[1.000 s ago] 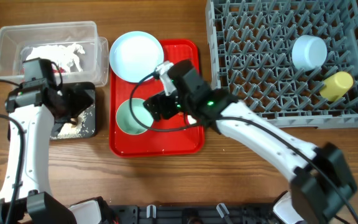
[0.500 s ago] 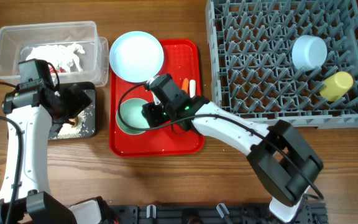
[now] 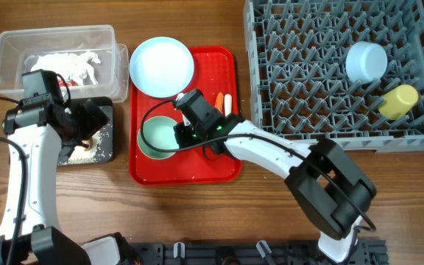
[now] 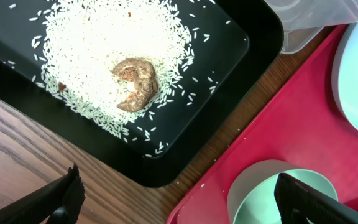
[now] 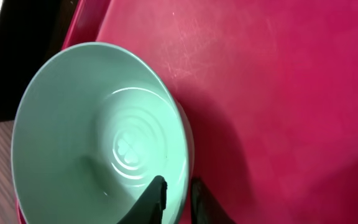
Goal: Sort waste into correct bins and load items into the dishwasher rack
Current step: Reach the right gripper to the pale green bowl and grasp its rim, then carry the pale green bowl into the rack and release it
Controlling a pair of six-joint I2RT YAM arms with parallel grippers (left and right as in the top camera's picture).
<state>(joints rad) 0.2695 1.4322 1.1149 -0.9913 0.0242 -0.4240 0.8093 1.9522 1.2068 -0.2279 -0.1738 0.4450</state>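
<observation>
The pale green bowl (image 3: 157, 138) (image 5: 92, 137) stands on the flat red tray (image 3: 197, 165). My right gripper (image 3: 185, 132) (image 5: 176, 199) is shut on its right rim, one finger inside and one outside. My left gripper (image 3: 87, 121) (image 4: 179, 208) hangs open and holds nothing, above the black tray's (image 4: 229, 81) near edge. That tray holds rice (image 4: 92, 37) and a brownish lump (image 4: 135, 84). The wrapper (image 3: 68, 66) lies in the clear tub (image 3: 9, 51). A carrot piece (image 3: 218, 99) and the white spoon (image 3: 227, 104) lie on the red tray beside the plate (image 3: 161, 66).
The grey rack (image 3: 322, 73) fills the right side of the table and holds the light blue bowl (image 3: 366, 61) and the yellow cup (image 3: 398, 101). Bare wooden table runs along the front edge, below the red tray and the rack.
My right gripper has come down to the green bowl's right rim and closed on it. The left arm has stayed where it was.
</observation>
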